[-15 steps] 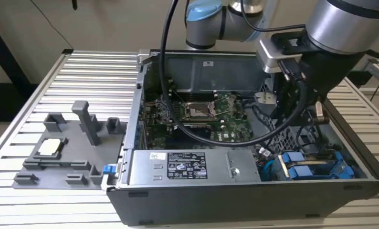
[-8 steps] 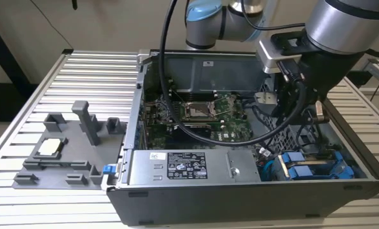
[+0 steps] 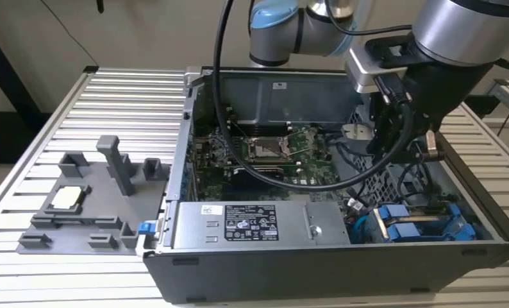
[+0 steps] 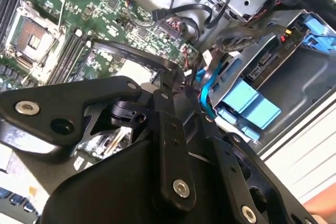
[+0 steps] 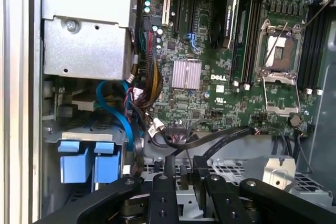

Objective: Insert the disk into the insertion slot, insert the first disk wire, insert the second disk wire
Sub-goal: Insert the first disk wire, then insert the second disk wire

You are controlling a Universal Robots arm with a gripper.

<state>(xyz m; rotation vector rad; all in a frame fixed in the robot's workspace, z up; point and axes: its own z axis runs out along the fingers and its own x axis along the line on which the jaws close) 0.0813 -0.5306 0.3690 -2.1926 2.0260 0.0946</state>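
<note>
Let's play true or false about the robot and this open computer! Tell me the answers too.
1. The computer case is open and its green motherboard shows. True.
2. The blue carriers lie out on the table. False: they sit in the drive cage inside the case.
3. The robot arm hangs over the case. True.
4. A fan covers the processor socket. False: the socket is bare.
5. A grey tray lies on the slatted table beside the case. True.
</note>
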